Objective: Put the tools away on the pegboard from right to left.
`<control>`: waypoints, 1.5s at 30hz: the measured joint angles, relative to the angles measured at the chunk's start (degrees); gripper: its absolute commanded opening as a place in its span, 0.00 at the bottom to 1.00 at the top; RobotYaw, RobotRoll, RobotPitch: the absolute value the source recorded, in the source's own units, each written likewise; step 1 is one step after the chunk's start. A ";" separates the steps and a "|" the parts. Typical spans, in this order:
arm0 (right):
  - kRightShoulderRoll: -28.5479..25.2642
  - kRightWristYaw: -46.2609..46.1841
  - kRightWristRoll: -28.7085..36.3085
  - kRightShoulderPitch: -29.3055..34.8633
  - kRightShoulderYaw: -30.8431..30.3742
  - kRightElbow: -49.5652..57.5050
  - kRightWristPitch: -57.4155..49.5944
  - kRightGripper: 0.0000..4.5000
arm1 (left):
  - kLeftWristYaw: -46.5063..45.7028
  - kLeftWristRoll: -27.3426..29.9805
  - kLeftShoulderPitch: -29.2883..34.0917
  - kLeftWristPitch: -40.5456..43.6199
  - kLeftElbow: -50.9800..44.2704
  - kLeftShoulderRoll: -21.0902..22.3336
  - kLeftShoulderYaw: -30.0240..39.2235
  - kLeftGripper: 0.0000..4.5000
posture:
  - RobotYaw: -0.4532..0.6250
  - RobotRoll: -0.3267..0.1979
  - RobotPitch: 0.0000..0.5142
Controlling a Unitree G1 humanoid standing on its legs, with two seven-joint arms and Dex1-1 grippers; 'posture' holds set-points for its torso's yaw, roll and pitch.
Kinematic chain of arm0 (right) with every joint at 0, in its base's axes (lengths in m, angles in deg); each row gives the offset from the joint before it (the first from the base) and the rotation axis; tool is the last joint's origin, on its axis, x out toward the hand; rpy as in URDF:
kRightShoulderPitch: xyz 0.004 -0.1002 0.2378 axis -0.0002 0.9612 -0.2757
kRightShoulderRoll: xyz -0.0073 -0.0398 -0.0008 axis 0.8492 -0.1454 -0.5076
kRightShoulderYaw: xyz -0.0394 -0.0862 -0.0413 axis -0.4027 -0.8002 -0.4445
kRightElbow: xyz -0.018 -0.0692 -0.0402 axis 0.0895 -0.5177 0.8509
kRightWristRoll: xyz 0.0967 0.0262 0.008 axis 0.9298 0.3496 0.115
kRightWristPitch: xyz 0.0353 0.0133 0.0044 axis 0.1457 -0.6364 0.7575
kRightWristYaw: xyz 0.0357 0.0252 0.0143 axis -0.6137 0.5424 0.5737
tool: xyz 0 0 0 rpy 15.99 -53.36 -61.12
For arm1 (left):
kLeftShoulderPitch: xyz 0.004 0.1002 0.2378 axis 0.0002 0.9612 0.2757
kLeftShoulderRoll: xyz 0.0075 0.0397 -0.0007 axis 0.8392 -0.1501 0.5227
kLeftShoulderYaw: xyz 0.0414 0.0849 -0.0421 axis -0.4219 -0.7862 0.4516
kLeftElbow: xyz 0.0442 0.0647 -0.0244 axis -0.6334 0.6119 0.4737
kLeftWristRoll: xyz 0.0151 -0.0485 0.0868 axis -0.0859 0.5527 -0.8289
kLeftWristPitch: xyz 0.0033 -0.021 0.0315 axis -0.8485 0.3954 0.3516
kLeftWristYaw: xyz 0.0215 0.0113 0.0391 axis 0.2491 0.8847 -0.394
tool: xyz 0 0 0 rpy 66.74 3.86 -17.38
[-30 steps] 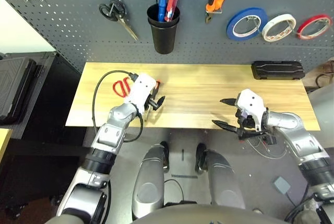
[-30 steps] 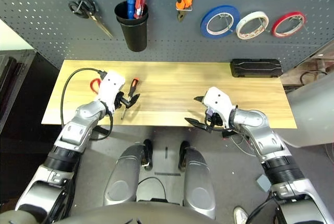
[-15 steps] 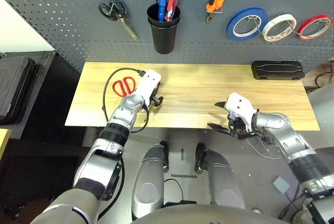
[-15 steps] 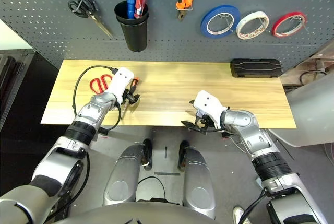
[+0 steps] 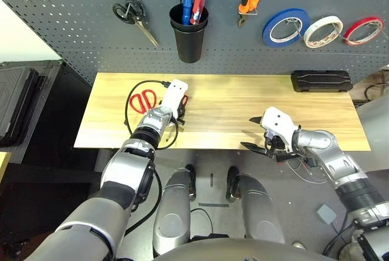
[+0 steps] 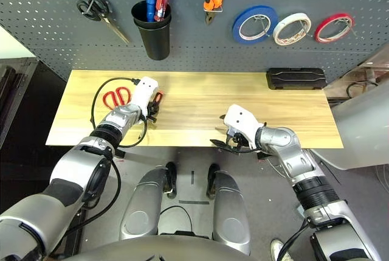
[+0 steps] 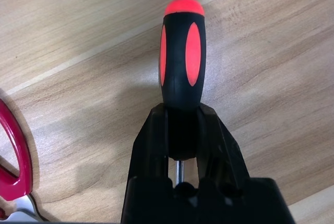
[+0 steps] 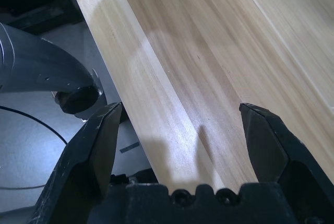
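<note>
While the right gripper [image 8: 180,130] gapes, the left gripper [image 7: 182,130] pinches the screwdriver [image 7: 182,57] (handle pointing away).

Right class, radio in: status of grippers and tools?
Left gripper shut on screwdriver, on table. Right gripper open, empty. Red-handled scissors beside it.

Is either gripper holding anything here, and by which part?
The left gripper is closed on the screwdriver at the handle's shaft end, on the table. The right gripper is open, empty.

A light wooden tabletop [image 5: 231,106] is seen; red-handled scissors [image 5: 143,99] and an orange-and-black-handled screwdriver [image 7: 182,59] are laid near its left end, a flat black case [image 5: 321,81] at its far right corner.
</note>
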 measured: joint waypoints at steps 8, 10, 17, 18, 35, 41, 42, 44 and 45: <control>-0.22 0.20 0.20 -1.64 0.32 -2.50 2.64 1.00 | -2.40 2.27 9.90 8.89 -20.60 -0.71 3.70 0.12 | 0.53 0.62 0.49; -0.08 0.17 0.20 -3.16 0.57 -4.41 3.50 1.00 | -3.03 2.65 13.74 13.35 -29.49 -1.24 4.01 0.12 | 0.55 0.62 0.48; 1.00 0.57 0.62 -10.24 1.78 -14.35 8.59 1.00 | -11.65 4.32 25.53 24.64 -63.81 -6.23 8.89 0.12 | 0.60 0.62 0.46; 1.31 1.25 1.18 -11.07 2.04 -15.59 9.66 1.00 | -13.02 4.43 27.17 24.65 -68.05 -7.03 9.71 0.12 | 0.61 0.62 0.46; 2.83 11.85 15.18 -16.08 12.26 -19.83 14.85 1.00 | -18.48 8.20 35.48 26.57 -96.42 -8.35 18.64 0.12 | 0.73 0.62 0.44; 3.84 14.53 19.60 -17.11 15.40 -19.69 15.38 1.00 | -17.48 12.30 32.76 22.18 -100.15 -8.03 20.67 0.12 | 0.72 0.62 0.43; 3.93 14.85 20.21 -17.10 15.54 -19.47 15.39 1.00 | -17.28 13.11 32.06 21.81 -100.80 -7.97 20.93 0.12 | 0.72 0.62 0.43; 4.04 15.48 21.20 -16.84 16.07 -18.51 15.38 1.00 | -17.06 14.64 30.56 21.01 -101.58 -7.62 21.16 0.12 | 0.72 0.62 0.43; 4.01 15.76 21.87 -16.61 16.75 -17.88 15.36 1.00 | -16.78 15.75 29.23 20.75 -101.67 -7.33 21.33 0.12 | 0.71 0.62 0.42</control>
